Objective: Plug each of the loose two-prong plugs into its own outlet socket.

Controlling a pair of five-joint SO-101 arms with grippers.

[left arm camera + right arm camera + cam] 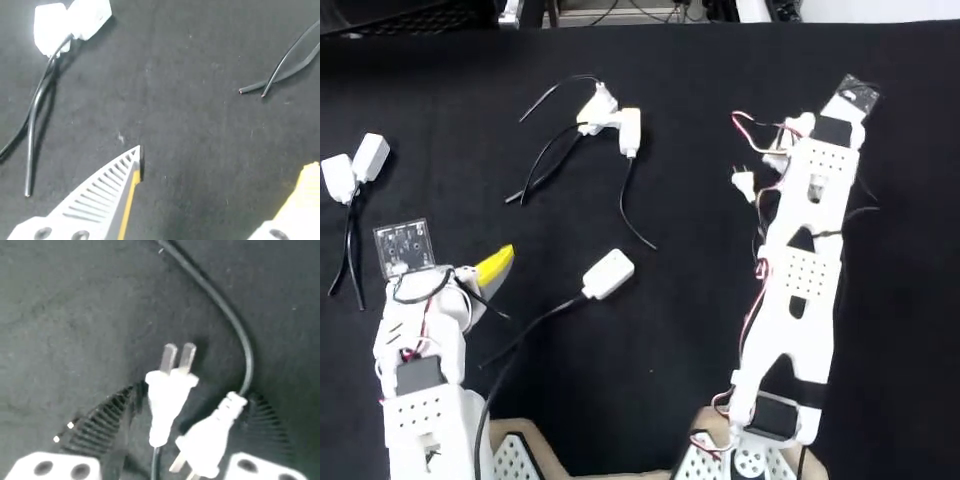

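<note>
Where the high view gives a small white plug (745, 182) jutting out beside the right arm at the far right, prongs toward the back and long axis running front to back, the right wrist view shows the right gripper (192, 397) with its jaws standing apart and two plugs between them. The first plug (167, 390) sits against one dark ribbed finger (107, 415). The second plug (207, 440) lies alongside it with prongs turned roughly the opposite way, and its black cord (235, 335) curves off. Which of the two the high view shows I cannot tell. The left wrist view has the left gripper (225, 172) spread wide over bare cloth, with a joined white pair (70, 22) beyond it at the far left. A loose outlet socket (608, 274) lies mid-table, long axis running near-left to far-right. A second joined pair (615, 120) sits farther back. Black cloth (680, 330) covers the table, and a wooden board (535, 440) shows at the near edge.
</note>
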